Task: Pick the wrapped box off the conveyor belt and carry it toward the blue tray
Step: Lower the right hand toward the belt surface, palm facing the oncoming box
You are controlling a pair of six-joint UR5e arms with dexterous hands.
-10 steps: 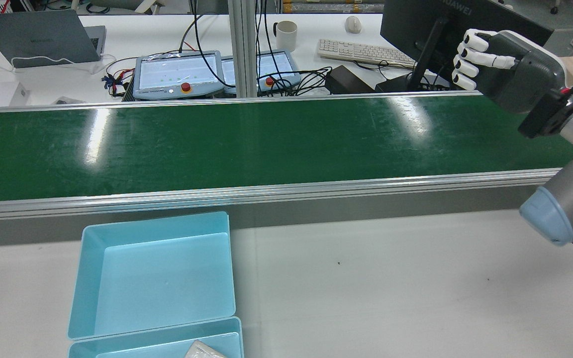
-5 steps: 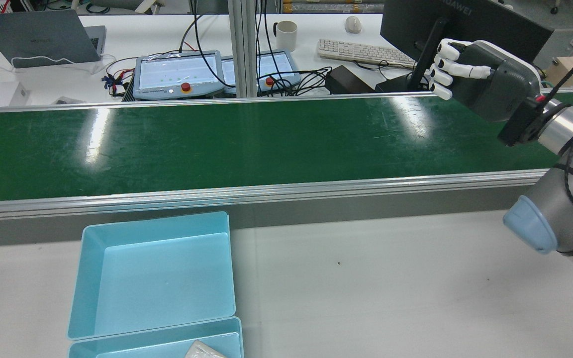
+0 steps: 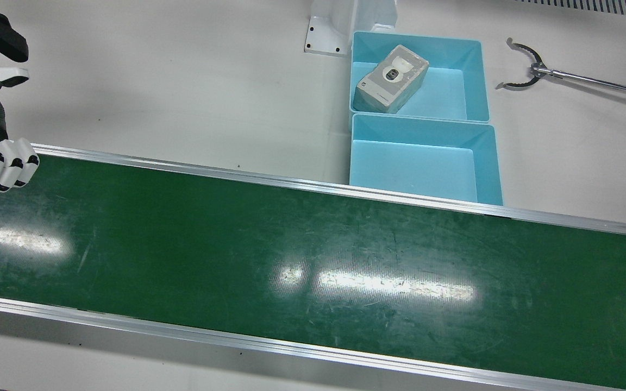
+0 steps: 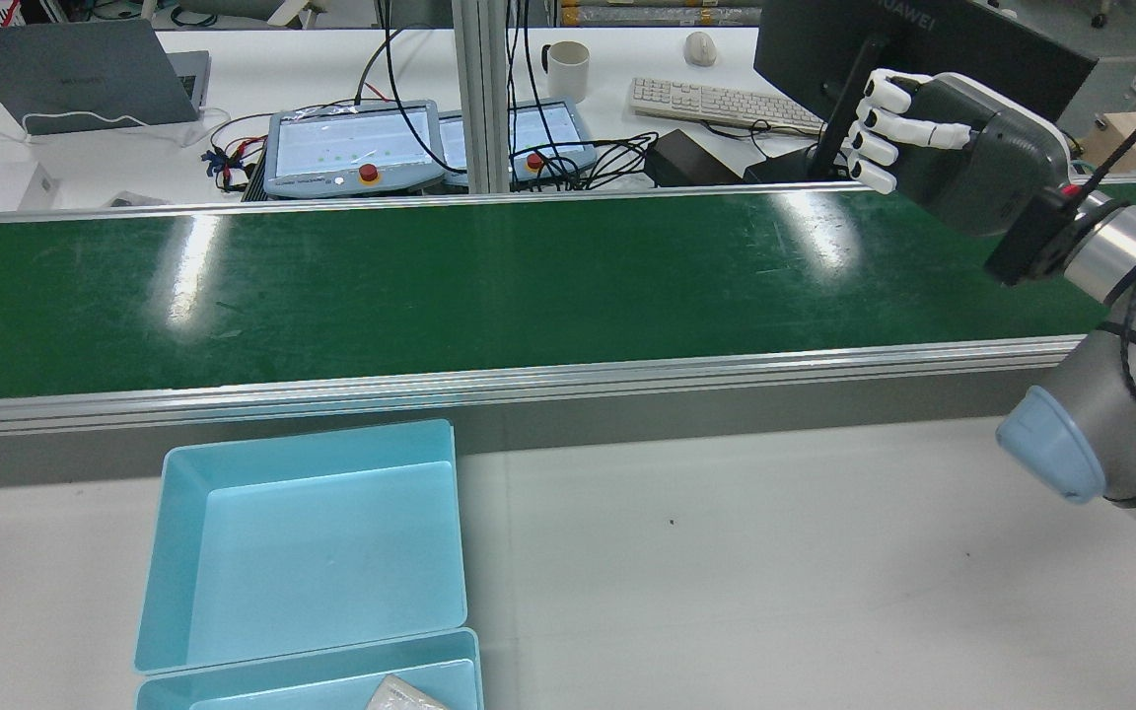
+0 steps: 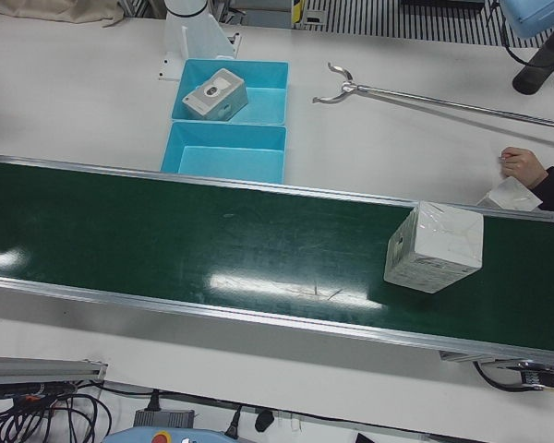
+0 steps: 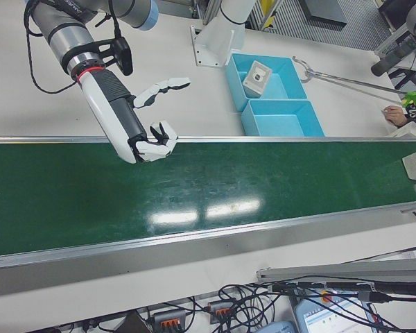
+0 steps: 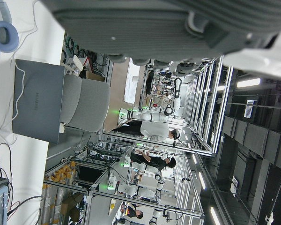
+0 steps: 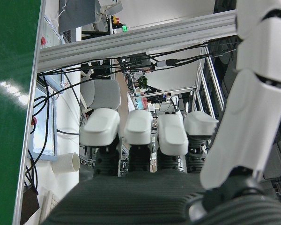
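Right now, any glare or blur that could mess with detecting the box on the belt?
Front view: broad white glare streaks mid conveyor belt. Rear view: two bright streaks. Left-front view: a glare patch lies beside the wrapped box, not on it; the box is sharp. Right hand view: the fingers look soft.

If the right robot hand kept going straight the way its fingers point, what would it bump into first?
Probably nothing soon: the right robot hand hangs above bare conveyor belt, pointing across it toward the desk. The wrapped box sits far down the belt, though depth is unclear.
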